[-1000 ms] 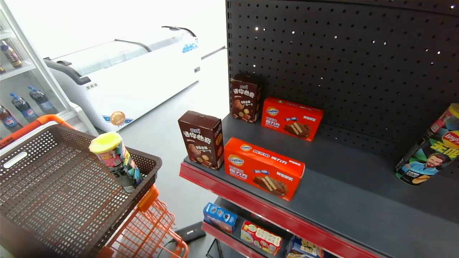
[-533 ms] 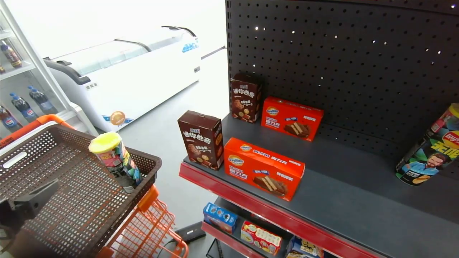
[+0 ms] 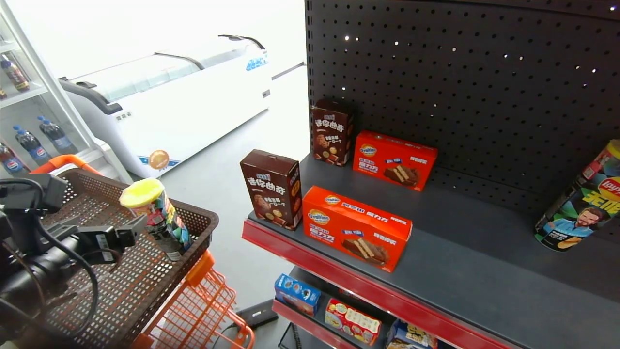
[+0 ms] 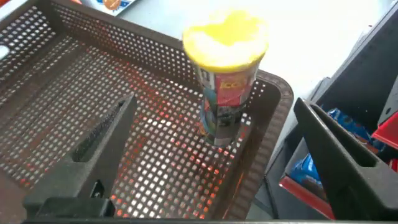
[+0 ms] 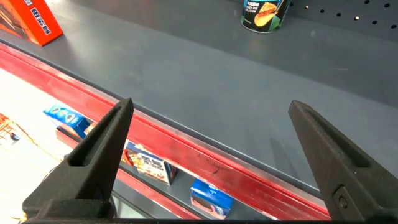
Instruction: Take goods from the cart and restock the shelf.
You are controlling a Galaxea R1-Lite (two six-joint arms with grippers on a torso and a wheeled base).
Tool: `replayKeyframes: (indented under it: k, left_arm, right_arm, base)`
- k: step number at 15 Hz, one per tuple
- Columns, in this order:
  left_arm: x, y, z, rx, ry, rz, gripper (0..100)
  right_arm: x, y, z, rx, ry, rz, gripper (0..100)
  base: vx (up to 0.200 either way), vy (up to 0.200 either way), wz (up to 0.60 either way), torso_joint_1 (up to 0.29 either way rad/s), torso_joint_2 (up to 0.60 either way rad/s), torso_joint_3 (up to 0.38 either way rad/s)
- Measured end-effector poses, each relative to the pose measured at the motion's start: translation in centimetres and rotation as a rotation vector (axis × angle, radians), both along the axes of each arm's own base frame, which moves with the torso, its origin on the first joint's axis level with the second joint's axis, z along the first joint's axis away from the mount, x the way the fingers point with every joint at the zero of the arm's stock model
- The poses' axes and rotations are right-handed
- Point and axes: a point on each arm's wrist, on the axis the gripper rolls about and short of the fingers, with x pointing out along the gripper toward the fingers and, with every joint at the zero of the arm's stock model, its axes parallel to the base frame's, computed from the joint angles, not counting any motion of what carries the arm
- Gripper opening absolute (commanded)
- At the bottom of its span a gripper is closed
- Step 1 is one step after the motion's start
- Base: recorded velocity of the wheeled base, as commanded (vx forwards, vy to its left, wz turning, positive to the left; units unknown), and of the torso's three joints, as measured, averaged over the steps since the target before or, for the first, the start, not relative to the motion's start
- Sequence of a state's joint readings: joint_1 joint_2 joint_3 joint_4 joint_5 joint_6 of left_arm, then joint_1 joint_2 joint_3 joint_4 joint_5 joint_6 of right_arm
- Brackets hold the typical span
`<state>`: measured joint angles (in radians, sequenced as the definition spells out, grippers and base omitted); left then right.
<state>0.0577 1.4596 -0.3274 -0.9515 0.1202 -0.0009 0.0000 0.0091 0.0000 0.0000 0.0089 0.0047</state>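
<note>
1 chip can in the brown basket on the cart, lower left of the head view: upright, yellow lid, multicoloured label, right by the basket's far corner. Left gripper just short of it, jaws spread wide, nothing held. Right gripper also wide open and empty (over the dark shelf). On the shelf: 2 brown boxes, 2 orange boxes, 1 second can at right edge
</note>
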Motion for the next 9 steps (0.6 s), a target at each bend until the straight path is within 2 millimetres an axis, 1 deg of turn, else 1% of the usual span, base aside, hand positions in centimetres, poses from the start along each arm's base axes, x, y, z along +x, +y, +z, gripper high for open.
replayKeyframes:
  k: [5,9]
  left_arm:
    - [5.1,0.1,-3.6,-0.006,-0.046,-0.06,100]
    - [7.7,0.4,-5.6,-0.009,-0.017,-0.059,100]
  right_arm:
    - [0.0,0.0,0.0,0.0,0.0,0.0,100]
    - [0.0,0.0,0.0,0.0,0.0,0.0,100]
  base:
    - [0.0,0.0,0.0,0.0,0.0,0.0]
    - [0.0,0.0,0.0,0.0,0.0,0.0]
